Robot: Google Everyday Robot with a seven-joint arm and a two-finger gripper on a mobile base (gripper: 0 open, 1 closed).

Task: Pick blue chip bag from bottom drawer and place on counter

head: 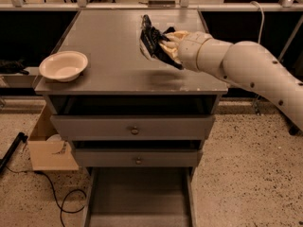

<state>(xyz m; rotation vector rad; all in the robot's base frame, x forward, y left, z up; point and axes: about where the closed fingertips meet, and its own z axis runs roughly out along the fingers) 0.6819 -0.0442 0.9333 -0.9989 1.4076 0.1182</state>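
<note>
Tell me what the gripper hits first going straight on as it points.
The gripper, opening but still holding the blue chip bag, points toward the picture's left over the counter. The way looks free; the white bowl seems to lie nearer the front, off that line, though depth is unclear.

Over table [109, 56] right-centre: hand [168, 44], gripping blue chip bag [151, 40] at its left. On table front-left corner: bowl [63, 65]. Below 2 upper drawers [104, 126]: bottom drawer [139, 200], open. On floor [246, 174] left of drawers: cardboard box [49, 150].
</note>
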